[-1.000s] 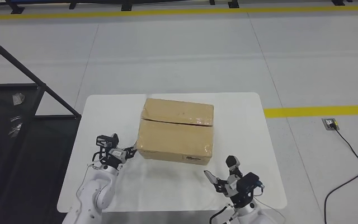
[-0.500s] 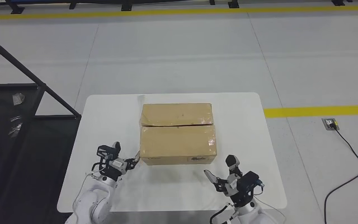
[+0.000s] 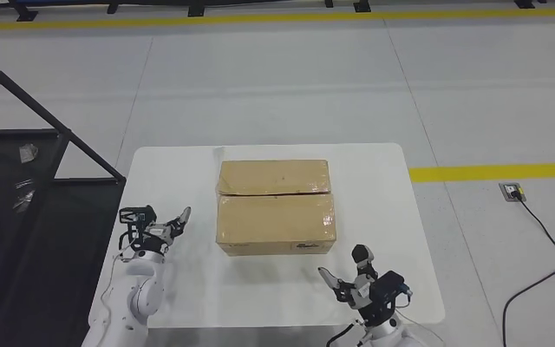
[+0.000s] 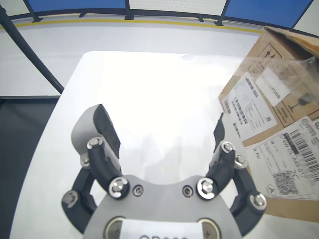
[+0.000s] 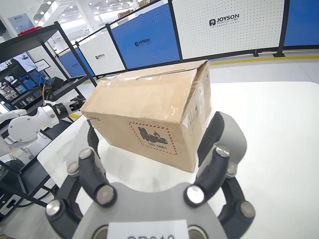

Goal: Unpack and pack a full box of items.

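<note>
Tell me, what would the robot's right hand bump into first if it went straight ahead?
Most likely the cardboard box. The open right hand points at its near side, the one with the red-bordered label, with only bare white table between them.

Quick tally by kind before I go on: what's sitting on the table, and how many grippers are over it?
Cardboard box: 1, flaps down, on the white table
Grippers: 2, both open and apart from the box: left gripper, right gripper
Total: 3
</note>
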Robot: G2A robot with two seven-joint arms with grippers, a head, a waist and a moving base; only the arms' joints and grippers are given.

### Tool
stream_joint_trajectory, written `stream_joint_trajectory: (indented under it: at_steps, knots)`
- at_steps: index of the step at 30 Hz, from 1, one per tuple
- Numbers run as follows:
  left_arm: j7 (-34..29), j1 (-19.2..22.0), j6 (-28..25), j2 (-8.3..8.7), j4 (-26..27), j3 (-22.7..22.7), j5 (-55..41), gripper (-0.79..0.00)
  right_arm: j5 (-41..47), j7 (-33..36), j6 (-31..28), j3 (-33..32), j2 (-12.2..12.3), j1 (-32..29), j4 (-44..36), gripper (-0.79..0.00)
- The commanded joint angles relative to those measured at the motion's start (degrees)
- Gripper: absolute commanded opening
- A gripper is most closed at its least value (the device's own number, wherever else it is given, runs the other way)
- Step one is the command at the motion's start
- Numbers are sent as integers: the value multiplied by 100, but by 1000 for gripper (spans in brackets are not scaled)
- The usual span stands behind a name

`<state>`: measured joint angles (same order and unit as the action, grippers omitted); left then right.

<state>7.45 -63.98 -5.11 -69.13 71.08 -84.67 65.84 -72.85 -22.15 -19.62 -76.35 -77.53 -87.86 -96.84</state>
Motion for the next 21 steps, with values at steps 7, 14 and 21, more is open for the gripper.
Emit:
stream_joint_trajectory:
  at_steps: [7, 14, 21]
  knots:
    - [-5, 150, 207, -5, -132, 102, 356, 0, 0, -1, -1, 0, 0, 2, 2, 0]
    - [657, 999, -71, -177, -1249, 839, 615, 0, 0, -1, -1, 0, 0, 2, 2, 0]
    - [1459, 1999, 182, -492, -2777, 1575, 657, 0, 0, -1, -1, 0, 0, 2, 2, 0]
